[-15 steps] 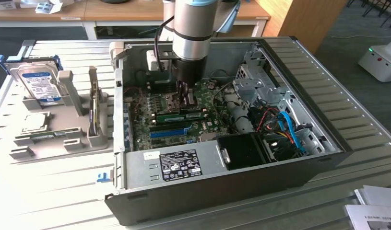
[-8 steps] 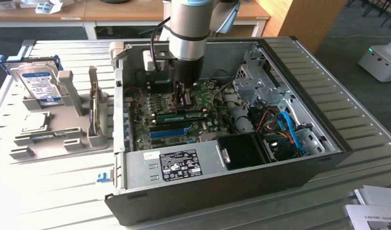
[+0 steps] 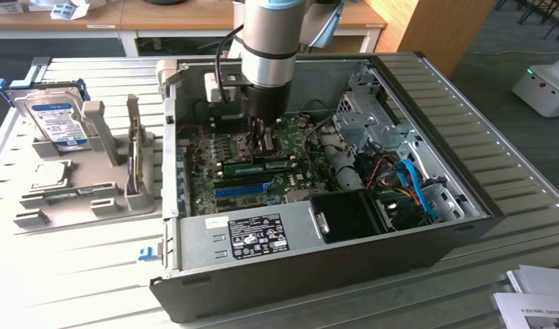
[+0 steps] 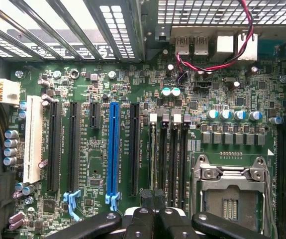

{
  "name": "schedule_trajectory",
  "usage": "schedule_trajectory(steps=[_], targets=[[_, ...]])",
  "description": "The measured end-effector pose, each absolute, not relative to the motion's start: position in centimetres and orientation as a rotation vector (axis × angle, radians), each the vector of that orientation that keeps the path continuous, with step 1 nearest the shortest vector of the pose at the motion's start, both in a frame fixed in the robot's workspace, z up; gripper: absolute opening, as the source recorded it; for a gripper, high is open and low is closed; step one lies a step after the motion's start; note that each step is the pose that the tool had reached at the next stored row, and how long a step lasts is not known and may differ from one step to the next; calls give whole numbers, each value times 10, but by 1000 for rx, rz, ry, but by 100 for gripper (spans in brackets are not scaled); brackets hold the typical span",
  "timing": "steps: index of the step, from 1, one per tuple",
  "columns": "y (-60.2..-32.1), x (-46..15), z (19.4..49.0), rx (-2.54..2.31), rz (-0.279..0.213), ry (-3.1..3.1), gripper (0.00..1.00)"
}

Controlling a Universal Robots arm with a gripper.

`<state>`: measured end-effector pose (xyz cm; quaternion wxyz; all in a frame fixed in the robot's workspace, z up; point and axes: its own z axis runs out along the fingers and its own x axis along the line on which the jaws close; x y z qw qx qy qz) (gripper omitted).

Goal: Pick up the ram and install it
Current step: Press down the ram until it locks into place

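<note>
The ram (image 3: 257, 166), a narrow green stick with a white label, stands on edge on the motherboard (image 3: 298, 147) among the memory slots, between the blue slot (image 3: 241, 189) and the processor socket. My gripper (image 3: 259, 140) reaches down into the open computer case just over it; whether it touches the ram I cannot tell. In the wrist view my gripper (image 4: 153, 199) is shut, its black fingers (image 4: 142, 219) pressed together in line with the black memory slots (image 4: 170, 159). Nothing green shows between the fingers. The open processor socket (image 4: 227, 194) lies beside these slots.
The case walls (image 3: 444, 137) box in the motherboard, with a drive cage and loose cables (image 3: 412, 185) on the exterior view's right. A grey tray (image 3: 78, 205) on the exterior view's left carries a hard drive (image 3: 55, 116), a silver chip (image 3: 46, 175) and another green stick (image 3: 60, 195).
</note>
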<state>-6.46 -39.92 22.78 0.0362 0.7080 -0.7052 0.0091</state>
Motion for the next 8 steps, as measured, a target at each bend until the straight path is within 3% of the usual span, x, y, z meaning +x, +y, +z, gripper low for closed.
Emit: schedule_trajectory(steps=[8], targets=[[-399,-65,225,2175,28,-2166,10]])
